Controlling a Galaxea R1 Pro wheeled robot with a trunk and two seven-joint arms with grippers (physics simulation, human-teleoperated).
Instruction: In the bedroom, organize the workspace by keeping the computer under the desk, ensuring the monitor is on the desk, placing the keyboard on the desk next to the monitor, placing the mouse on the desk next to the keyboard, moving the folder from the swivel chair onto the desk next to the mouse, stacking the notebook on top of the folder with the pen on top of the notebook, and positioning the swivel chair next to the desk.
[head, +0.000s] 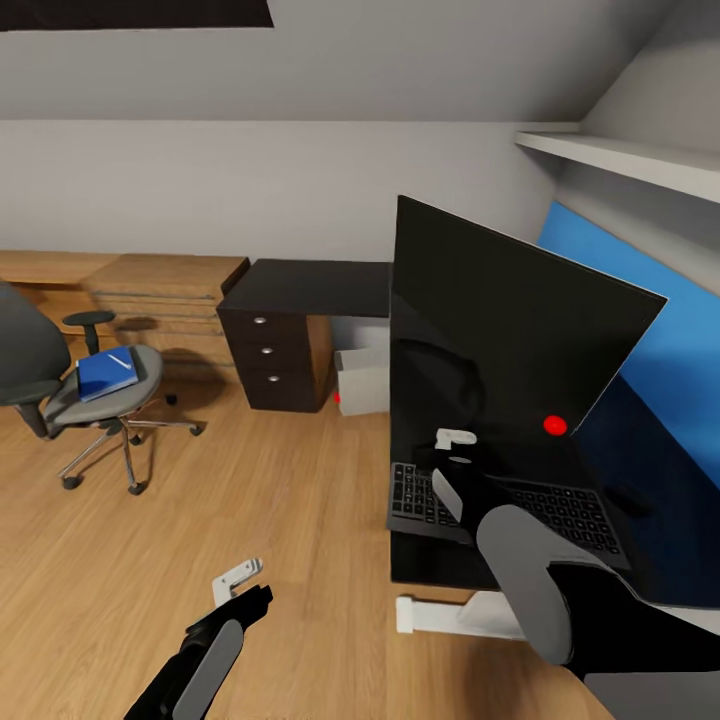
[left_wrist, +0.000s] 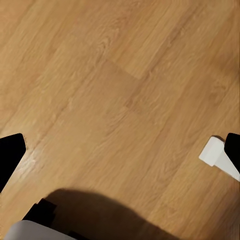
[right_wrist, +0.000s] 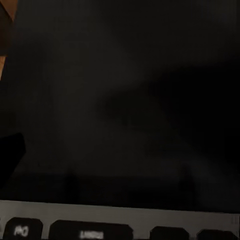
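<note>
The black monitor stands on the glossy black desk, and the keyboard lies just in front of it. A dark rounded shape beside the keyboard looks like the mouse. My right gripper hovers open over the keyboard's far edge, close to the screen, holding nothing. The grey computer sits under the desk beside the drawer unit. The swivel chair stands far left on the floor, away from the desk. It carries the blue folder with the white pen on top. I cannot make out the notebook. My left gripper hangs open over bare floor.
A light-wood drawer chest stands against the back wall left of the desk. A blue wall panel and a white shelf are at the right. A white desk foot rests near my left arm. Wood floor lies between chair and desk.
</note>
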